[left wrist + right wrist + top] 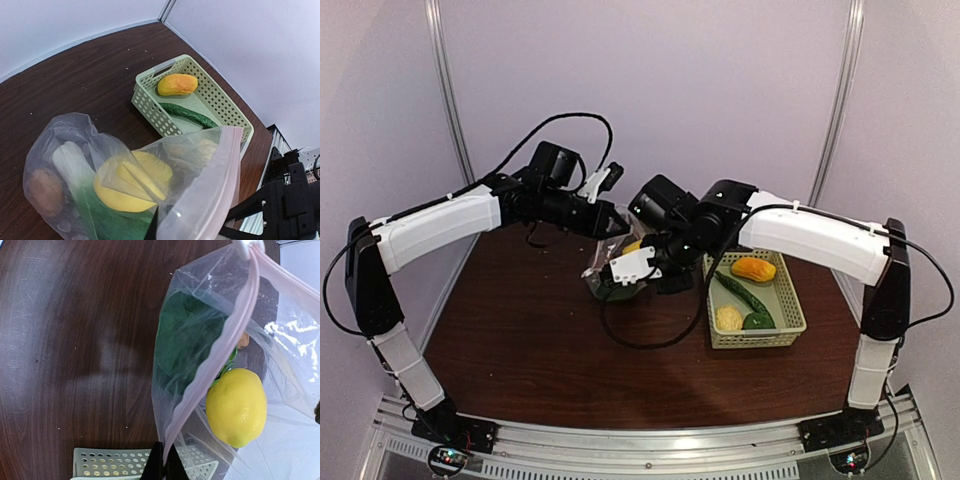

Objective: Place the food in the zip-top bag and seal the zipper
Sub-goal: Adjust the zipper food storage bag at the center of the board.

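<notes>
Both clamped: right end effector (161, 463) on the zipper (220, 355), left end effector (154, 226) on the bag (608, 262) mouth. Bag at centre of surface (520, 340), lemon (236, 407) and bok choy (187, 335) inside. Basket (790, 310) at bag's 3 o'clock holds cucumber (740, 290).

- No text, label, brand, number or sign can be read in any of the three views.
- The bag (70, 135) shows only clear plastic with a pinkish strip along its mouth; no print on it is legible.
- The basket (150, 107), at about 3 o'clock from the bag in the top view, is plain pale green with no readable marking.
- The arm bases (445, 458), at 7 and 5 o'clock of the top view, carry small coloured spots that are too small to read.
</notes>
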`<act>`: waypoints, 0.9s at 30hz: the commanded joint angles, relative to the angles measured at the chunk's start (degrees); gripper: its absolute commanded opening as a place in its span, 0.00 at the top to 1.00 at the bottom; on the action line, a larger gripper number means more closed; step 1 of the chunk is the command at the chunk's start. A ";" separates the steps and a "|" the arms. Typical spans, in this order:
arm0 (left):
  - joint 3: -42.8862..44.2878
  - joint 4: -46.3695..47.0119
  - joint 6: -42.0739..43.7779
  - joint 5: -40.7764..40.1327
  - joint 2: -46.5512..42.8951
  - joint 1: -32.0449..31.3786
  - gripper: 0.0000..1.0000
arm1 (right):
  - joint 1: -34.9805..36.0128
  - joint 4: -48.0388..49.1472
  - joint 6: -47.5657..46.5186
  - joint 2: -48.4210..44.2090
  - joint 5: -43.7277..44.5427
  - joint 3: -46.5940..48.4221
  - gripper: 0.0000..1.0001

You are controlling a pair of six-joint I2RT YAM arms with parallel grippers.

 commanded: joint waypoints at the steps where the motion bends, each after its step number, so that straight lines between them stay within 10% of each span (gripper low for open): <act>1: 2.35 -0.14 2.34 0.37 -1.00 1.02 1.00 | 0.75 1.16 1.55 -3.30 3.19 4.75 1.00; 17: 0.99 0.84 4.92 -6.35 -6.22 2.34 1.00 | 0.96 4.51 3.94 -5.90 1.76 3.79 0.98; 21: 0.02 1.88 4.80 -5.74 -6.59 2.96 1.00 | 0.64 1.93 7.44 -8.20 -1.61 4.04 0.49; 27: 0.69 2.06 2.83 1.81 -3.02 2.94 1.00 | -8.57 0.65 13.46 -15.66 -17.16 5.44 0.38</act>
